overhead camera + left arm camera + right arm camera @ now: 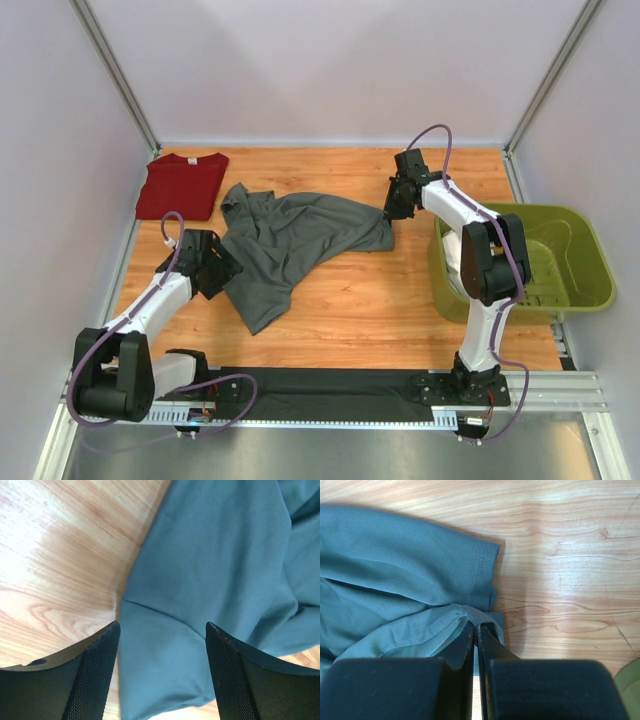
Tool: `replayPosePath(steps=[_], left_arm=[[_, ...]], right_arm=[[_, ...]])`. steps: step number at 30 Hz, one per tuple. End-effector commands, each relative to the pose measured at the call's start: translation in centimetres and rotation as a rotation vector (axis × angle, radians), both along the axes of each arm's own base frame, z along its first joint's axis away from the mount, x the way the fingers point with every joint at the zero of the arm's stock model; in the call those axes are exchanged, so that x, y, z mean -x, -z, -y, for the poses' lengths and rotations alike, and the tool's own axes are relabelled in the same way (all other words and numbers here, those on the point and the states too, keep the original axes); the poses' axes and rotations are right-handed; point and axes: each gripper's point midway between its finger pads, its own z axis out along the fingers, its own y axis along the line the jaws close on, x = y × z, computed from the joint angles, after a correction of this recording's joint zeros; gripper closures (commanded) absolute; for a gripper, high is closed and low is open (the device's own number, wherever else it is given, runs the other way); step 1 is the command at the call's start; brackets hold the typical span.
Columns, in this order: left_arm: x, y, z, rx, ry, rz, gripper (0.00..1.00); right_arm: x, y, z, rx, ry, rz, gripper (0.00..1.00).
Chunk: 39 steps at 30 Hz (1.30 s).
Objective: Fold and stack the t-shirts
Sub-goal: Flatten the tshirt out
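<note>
A dark grey t-shirt (290, 245) lies crumpled across the middle of the wooden table. A dark red t-shirt (182, 185) lies folded flat at the back left. My left gripper (222, 272) hovers at the grey shirt's left edge, open, its two fingers straddling a flap of grey cloth (165, 645) without pinching it. My right gripper (392, 214) is shut on the hemmed right edge of the grey t-shirt (470, 611), the fabric bunched up over its fingertips (485, 632).
An olive-green plastic basket (575, 255) stands at the right edge of the table, behind the right arm. A black mat (330, 390) runs along the near edge between the arm bases. White walls enclose the back and sides.
</note>
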Motion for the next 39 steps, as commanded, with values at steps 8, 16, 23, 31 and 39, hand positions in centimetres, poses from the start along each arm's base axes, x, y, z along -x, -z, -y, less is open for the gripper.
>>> replayPosePath(steps=[8,16,23,31,39], left_arm=[[-1.4,0.6,-1.9,-0.08,-0.035,0.039,0.25],[-1.3,1.8,-2.3,-0.082,-0.043,0.02,0.26],[-1.7,2.7,-1.8,-0.064,-0.017,0.012,0.39],[-1.2,4.1,-2.0,-0.073,-0.011,-0.019,0.71],[-4.5,-1.2,-3.5,-0.109,-0.003,0.064,1.0]], right_arm=[[-0.5,-0.6,0.1,0.024,-0.002,0.021,1.0],[-0.7,-0.5,0.2,0.03,0.004,0.016,1.0],[-0.8,-0.5,0.2,0.028,0.01,0.015,1.0],[-1.0,-0.7,0.8,0.056,0.027,0.023,1.0],[-2.2,-4.5,1.3,0.081,0.035,0.105,1.0]])
